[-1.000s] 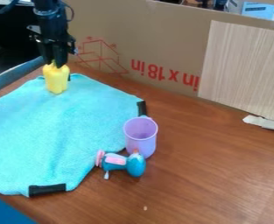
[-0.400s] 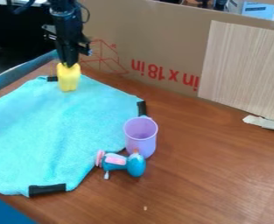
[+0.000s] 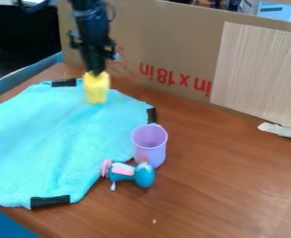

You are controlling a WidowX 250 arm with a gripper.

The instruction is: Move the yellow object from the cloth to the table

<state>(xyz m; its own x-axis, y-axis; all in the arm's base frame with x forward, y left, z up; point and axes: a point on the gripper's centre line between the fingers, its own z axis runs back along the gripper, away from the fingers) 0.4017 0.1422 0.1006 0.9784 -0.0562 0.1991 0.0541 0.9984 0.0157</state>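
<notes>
Brown wooden table [image 3: 225, 172], turquoise cloth [image 3: 54, 139] at left, cardboard [image 3: 166, 46] behind. My gripper [image 3: 96, 73] hangs down over the cloth's far edge, closed on the yellow object [image 3: 96, 89] beneath it.

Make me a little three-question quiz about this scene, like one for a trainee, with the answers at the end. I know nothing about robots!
1. Multiple choice: What is held at the lower end of the pincer?
a) a metal spoon
b) the yellow object
c) a red ball

2. True or false: The purple cup stands with its opening facing up.

3. Fill in the blank: The cloth spread on the brown table is ____ in colour.

Key: 1. b; 2. true; 3. turquoise
</notes>
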